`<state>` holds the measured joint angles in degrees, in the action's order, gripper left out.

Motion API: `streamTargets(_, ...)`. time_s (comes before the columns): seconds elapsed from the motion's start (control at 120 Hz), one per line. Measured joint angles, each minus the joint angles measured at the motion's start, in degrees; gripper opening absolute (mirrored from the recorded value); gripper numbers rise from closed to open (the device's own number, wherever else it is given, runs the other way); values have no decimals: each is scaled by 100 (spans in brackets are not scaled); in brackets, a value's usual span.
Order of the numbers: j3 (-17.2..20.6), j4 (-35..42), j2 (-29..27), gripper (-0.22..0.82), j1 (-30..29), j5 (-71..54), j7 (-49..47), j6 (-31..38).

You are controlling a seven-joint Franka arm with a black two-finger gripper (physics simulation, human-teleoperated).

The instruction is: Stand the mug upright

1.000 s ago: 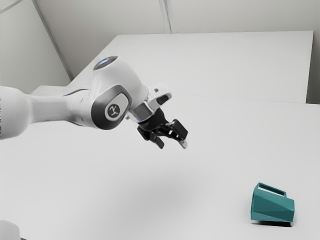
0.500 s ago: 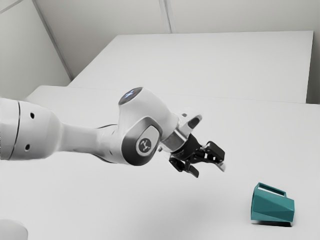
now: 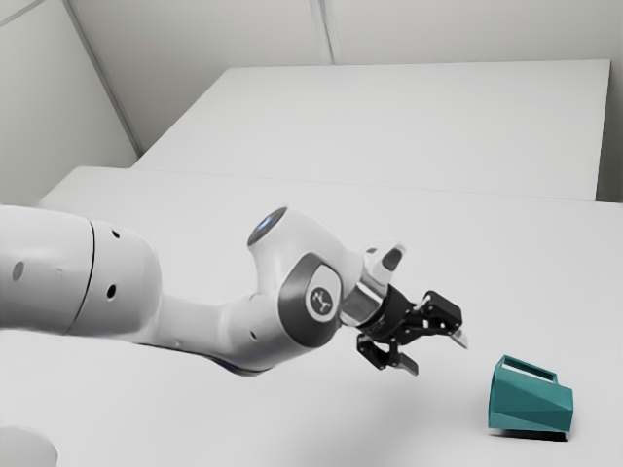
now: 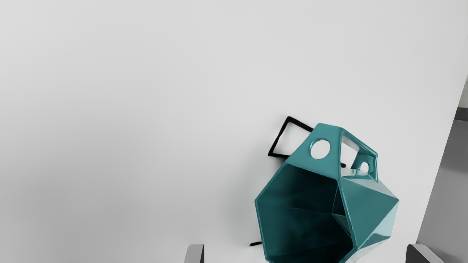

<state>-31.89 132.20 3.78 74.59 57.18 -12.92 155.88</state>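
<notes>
My black gripper [image 3: 440,352] stands open above the table in the exterior view, tilted toward the exterior view's right, a short way from the teal mug [image 3: 529,401]. The mug lies on its side with its handle uppermost. In the wrist view, the faceted mug [image 4: 369,215] turns its dark open mouth toward my hand. The two fingertips of my gripper [image 4: 305,254] are wide apart at the bottom edge, with the mug's image between them; no contact is seen.
The white table [image 3: 292,418] carries the mug. A pale panel [image 3: 409,122] stands behind it. A table edge and a grey area [image 4: 444,182] show beyond the mug in the wrist view.
The arm has reached toward the exterior view's right and come lower, bringing my open gripper much nearer the mug. The mug has stayed where it was.
</notes>
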Motion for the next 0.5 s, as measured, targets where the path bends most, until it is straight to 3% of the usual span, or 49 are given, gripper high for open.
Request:
streamTargets(0.292, -2, -129, 89, 60, 407, 525, 471, 60)
streamTargets(0.5, 68, -613, 589, 60, 427, 631, 693, 69)
